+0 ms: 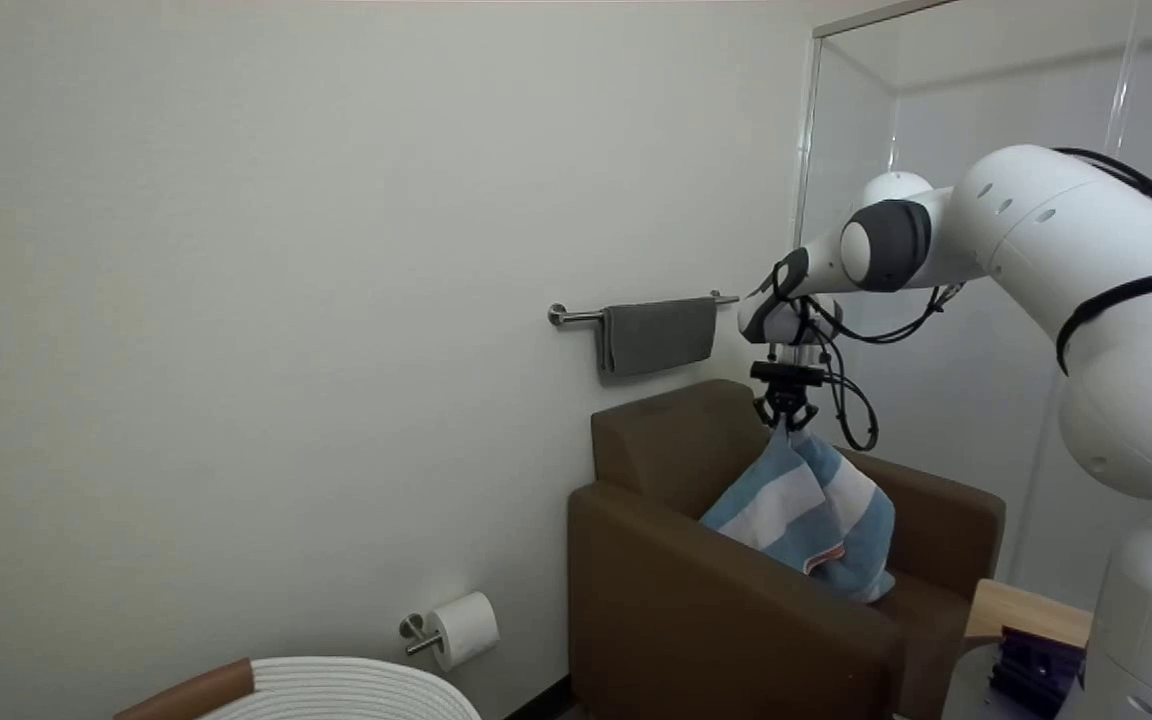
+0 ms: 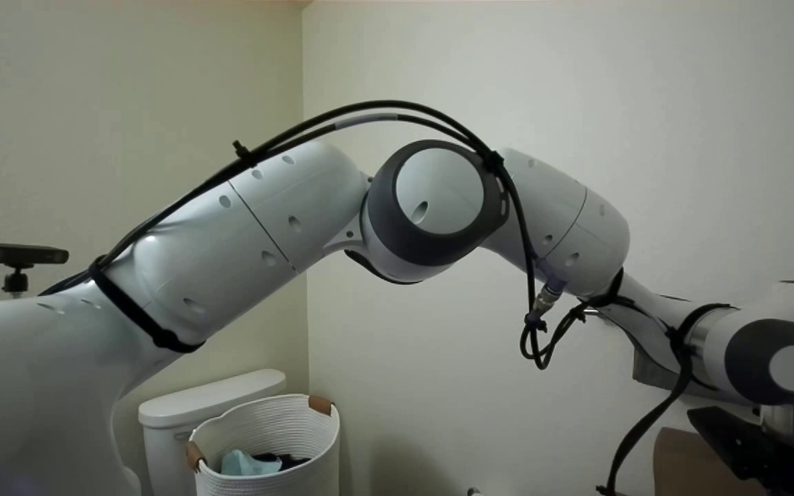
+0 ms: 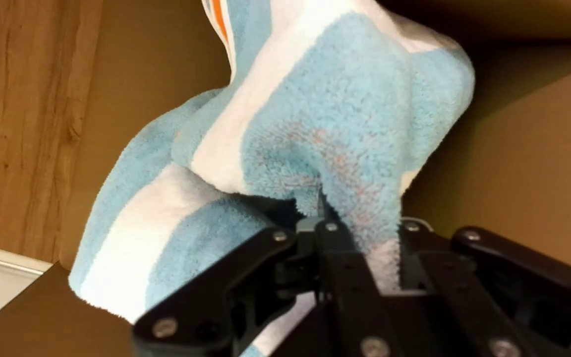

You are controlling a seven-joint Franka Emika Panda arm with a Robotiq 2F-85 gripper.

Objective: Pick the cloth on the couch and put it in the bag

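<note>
My fingers (image 3: 352,282) are pinched on a fold of the cloth (image 1: 796,510), which hangs beneath them over the couch (image 1: 716,600). It looks soft, light and grippy, so I expect this top fold to hold; loose corners may snag at the bag (image 1: 336,690), toward eight o'clock in an exterior view.

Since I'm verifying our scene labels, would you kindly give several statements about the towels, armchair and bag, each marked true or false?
1. The rope bag holds light-blue fabric. True.
2. The end effector grips the striped towel. True.
3. The striped towel lies inside the rope bag. False; it hangs from the end effector over the armchair.
4. The gray towel hangs on the towel bar. True.
5. The armchair is white. False; it is brown.
</note>
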